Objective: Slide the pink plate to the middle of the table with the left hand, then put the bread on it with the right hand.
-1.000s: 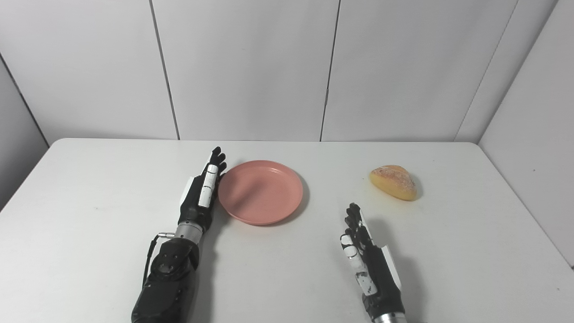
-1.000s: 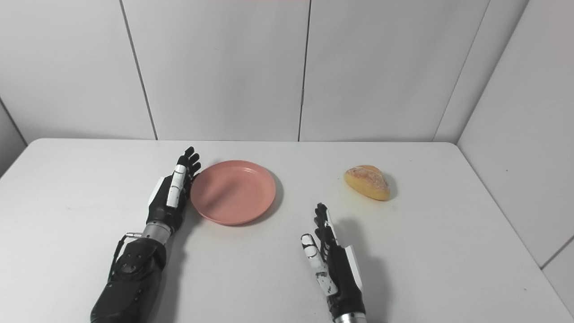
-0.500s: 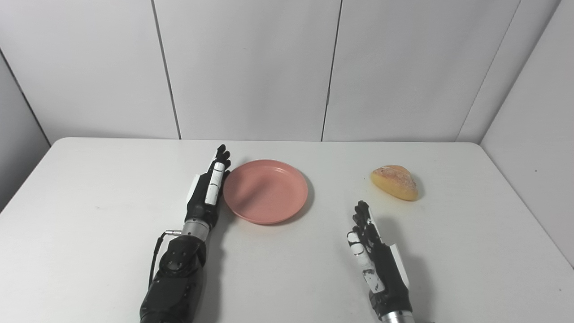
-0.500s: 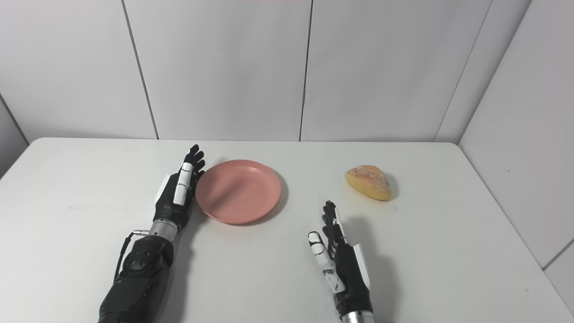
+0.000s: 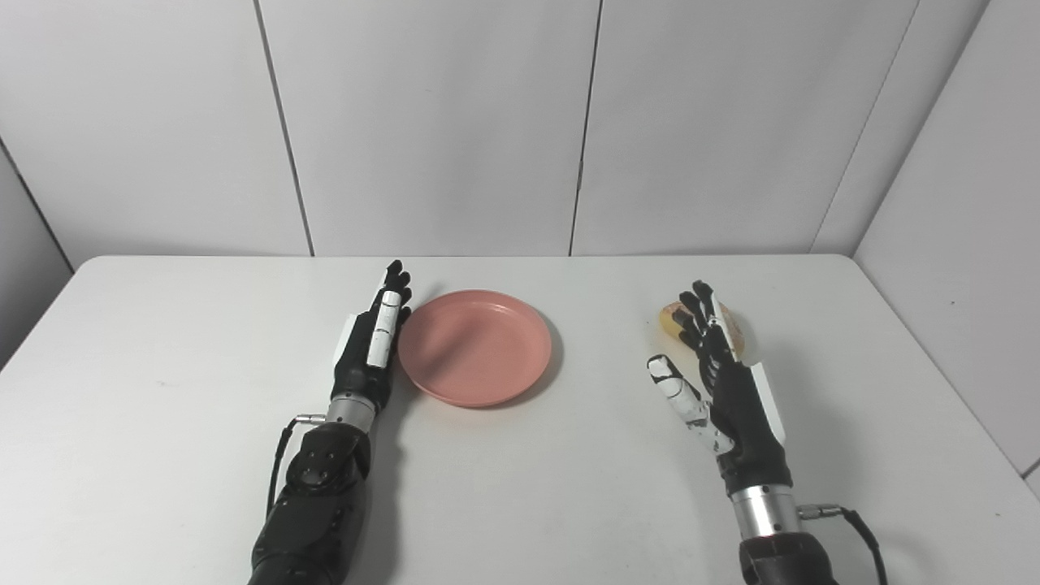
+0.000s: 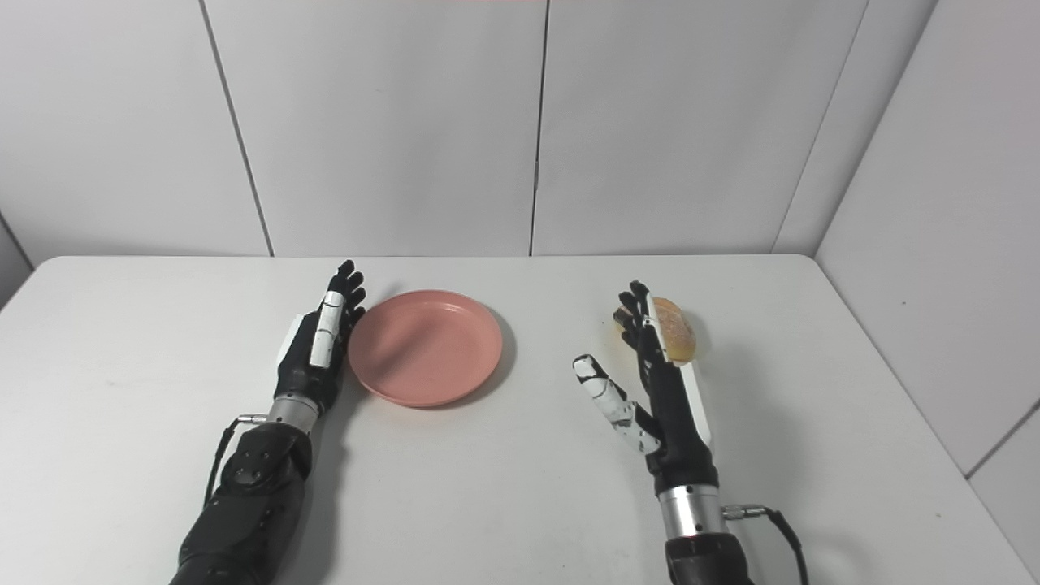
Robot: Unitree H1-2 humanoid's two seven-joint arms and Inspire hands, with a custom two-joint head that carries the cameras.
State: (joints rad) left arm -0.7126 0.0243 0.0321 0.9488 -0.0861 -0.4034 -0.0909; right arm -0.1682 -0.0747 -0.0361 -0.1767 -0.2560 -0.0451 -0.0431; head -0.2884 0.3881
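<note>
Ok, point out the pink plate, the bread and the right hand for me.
pink plate point(image 5: 520, 321): left eye view, far right rim.
bread point(image 6: 676, 331): right eye view, crust showing past the fingers.
right hand point(image 5: 731, 390): left eye view, middle of the open hand.

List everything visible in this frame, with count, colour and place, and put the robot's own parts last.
plate: one, pink, lying flat near the middle of the table, empty.
bread: one, golden-brown roll, on the table's right side, partly hidden behind the right hand.
table: one, white, filling the lower part of the view.
wall panels: white, behind and to the right of the table.
left hand: one, black and white, open, set edge-on against the plate's left rim.
right hand: one, black and white, open with fingers spread, at the bread, not closed on it.
</note>
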